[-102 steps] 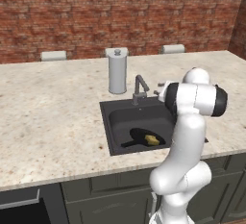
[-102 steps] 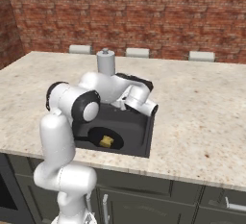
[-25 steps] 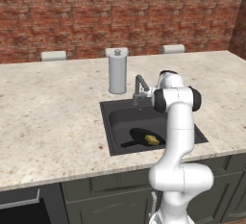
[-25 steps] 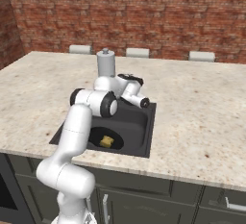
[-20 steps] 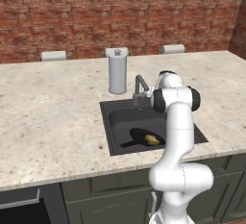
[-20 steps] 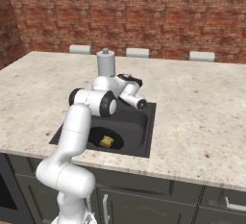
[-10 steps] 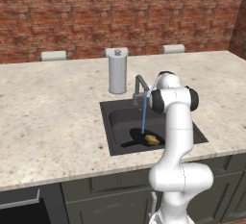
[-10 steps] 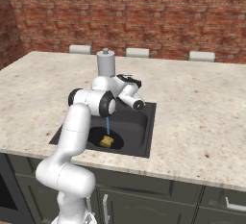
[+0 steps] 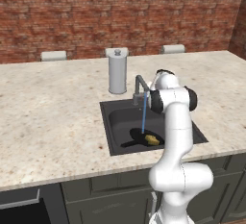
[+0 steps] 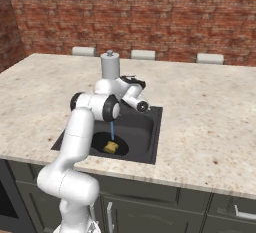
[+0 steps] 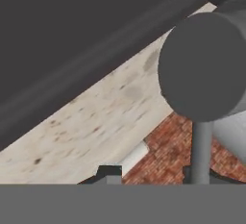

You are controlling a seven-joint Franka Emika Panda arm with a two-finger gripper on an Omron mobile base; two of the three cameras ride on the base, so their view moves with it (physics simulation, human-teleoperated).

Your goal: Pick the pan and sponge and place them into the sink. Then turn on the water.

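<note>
We found the pan (image 9: 142, 137) and the yellow sponge (image 9: 153, 140) lying together in the sink (image 9: 114, 123), the sponge resting on the pan, and a thin blue stream of water (image 9: 143, 113) ran from the faucet (image 9: 140, 87) onto them, so we judged the task essentially complete. Our claw (image 11: 149, 174) sat close against the faucet at the sink's back edge; we could not tell whether it was open or closed. The speckled table (image 9: 53, 107) lay broad on both sides, with only the paper-towel holder (image 9: 117, 71) standing just behind the faucet to crowd a retreat.

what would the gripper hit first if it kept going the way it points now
Most likely the faucet: in the hand view its grey round end sits close ahead, with counter and brick wall beyond. Depth is unclear.
</note>
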